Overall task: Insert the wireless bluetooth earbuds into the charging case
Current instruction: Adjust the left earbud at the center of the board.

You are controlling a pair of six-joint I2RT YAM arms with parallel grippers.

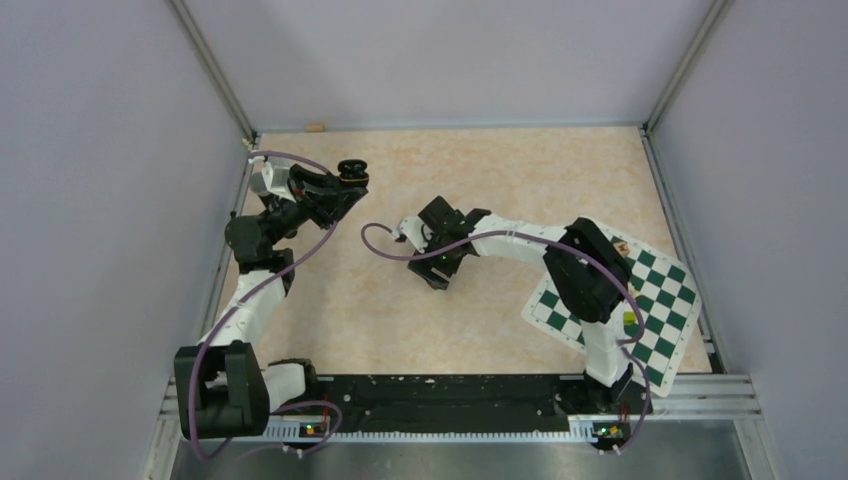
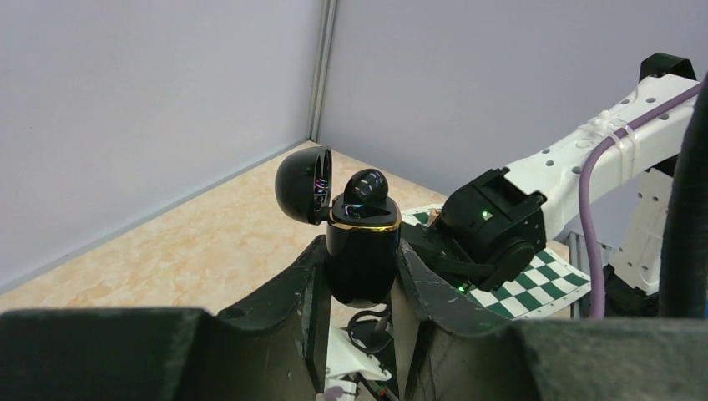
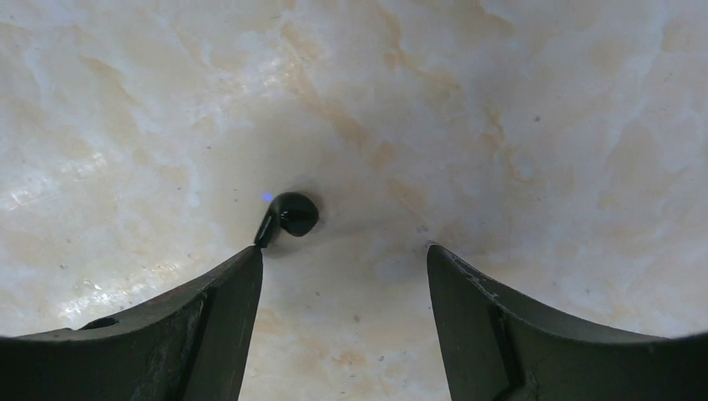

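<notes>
My left gripper [image 2: 361,276] is shut on the glossy black charging case [image 2: 361,255] and holds it upright above the table. Its lid [image 2: 302,185] is swung open to the left, and one black earbud [image 2: 365,187] sits in the top. In the top view the case [image 1: 351,172] shows at the tip of the left gripper [image 1: 347,185]. My right gripper [image 3: 342,255] is open and points down at the table. The other earbud [image 3: 289,215] lies on the table just beyond the tip of the left finger [image 3: 238,276]. The right gripper [image 1: 428,245] is at mid-table.
A green and white chessboard mat [image 1: 640,305] lies at the right, under the right arm. The marbled beige table [image 1: 500,170] is walled on three sides by grey panels. A purple cable [image 1: 385,250] loops beside the right wrist.
</notes>
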